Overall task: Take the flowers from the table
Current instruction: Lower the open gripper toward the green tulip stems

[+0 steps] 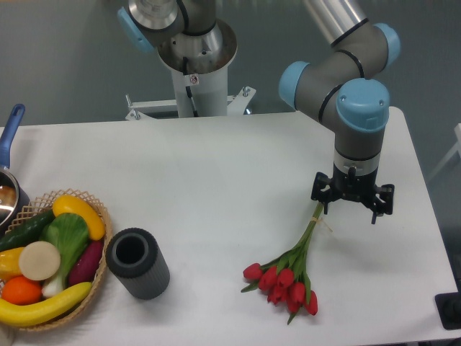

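Note:
The flowers (284,277), a small bunch of red tulip buds on long green stems, lie on the white table (216,166) at the front right. The buds point toward the front edge and the stems run up and to the right. My gripper (351,211) hangs pointing down over the right side of the table, open, with its black fingers spread wide. The upper tips of the stems seem to end right at its left finger (324,205). Nothing sits between the fingers. I cannot tell whether the finger touches the stems.
A wicker basket (105,234) of produce stands at the front left, with a dark grey cylinder cup (137,263) standing beside it. A pot with a blue handle (9,144) pokes in at the left edge. The arm's base (198,72) rises behind the table.

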Robot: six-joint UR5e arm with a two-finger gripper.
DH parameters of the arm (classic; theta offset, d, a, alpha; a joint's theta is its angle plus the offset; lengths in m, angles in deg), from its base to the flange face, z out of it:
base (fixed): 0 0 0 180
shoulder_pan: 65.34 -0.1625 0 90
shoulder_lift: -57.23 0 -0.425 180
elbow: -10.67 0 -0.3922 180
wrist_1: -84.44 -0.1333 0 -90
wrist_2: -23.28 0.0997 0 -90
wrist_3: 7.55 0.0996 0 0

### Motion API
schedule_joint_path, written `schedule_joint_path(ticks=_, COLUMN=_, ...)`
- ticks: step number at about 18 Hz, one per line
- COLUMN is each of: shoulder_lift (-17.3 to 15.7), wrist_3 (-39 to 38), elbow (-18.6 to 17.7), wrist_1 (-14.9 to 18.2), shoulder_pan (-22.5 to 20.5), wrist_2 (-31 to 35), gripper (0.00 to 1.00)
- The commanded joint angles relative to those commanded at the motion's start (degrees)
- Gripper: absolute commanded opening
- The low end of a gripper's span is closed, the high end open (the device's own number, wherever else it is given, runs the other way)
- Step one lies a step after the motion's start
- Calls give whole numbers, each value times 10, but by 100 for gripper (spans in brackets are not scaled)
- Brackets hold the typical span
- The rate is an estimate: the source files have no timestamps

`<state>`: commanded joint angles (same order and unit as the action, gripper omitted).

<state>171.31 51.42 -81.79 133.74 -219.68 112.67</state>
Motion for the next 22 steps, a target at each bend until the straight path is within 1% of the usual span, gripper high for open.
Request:
schedule_joint_path(ticks=5, shoulder_lift=0, wrist_3=-1, elbow=-3, wrist_1=-1, shoulder_pan=0, wrist_2=-1, gripper=100)
schedule_joint_path(ticks=8, shoulder_lift=-2, wrist_3=-4, elbow=-7, wrist_1=5, shoulder_pan=3, wrist_2=0, gripper=100)
schedule_joint_path(ticks=10, shoulder_lift=-7, wrist_3=-4, elbow=-29, wrist_1=4, shoulder_pan=13, wrist_2=0, gripper=100)
schedule_joint_path(ticks=12, shoulder_lift=-8, wrist_3=1, elbow=-44, wrist_1=4, shoulder_pan=14, wrist_2=-2, gripper=100)
schedule_joint_path(ticks=15, shoulder_lift=-4, wrist_3=1, elbow=-40, wrist_1=3, shoulder_pan=14, wrist_2=-6, gripper=100)
schedule_joint_path(ticks=18, shoulder_lift=-5, wrist_3=-5, elbow=-48, wrist_1=3, shoulder_pan=15, wrist_2=-8, gripper=100)
schedule_joint_path(ticks=19, shoulder_lift=-6, wrist_3=-4, elbow=-55, wrist_1=-3, shoulder_pan=15, wrist_2=-8, gripper=100)
schedule_joint_path(ticks=20, shoulder_lift=-5, wrist_3=-4, elbow=-59, wrist_1=-26, shoulder_pan=14, wrist_2=-9, gripper=100)
schedule_joint_path(ticks=21, shoulder_lift=-4, wrist_3=-4, elbow=-68, wrist_1=-58, shoulder_pan=15, wrist_2=-4, gripper=100)
schedule_joint_path(ticks=22, shoulder_lift=-2, wrist_3=-3, elbow=-78, wrist_1=-76, shoulder_pan=19, wrist_2=-3, gripper=100)
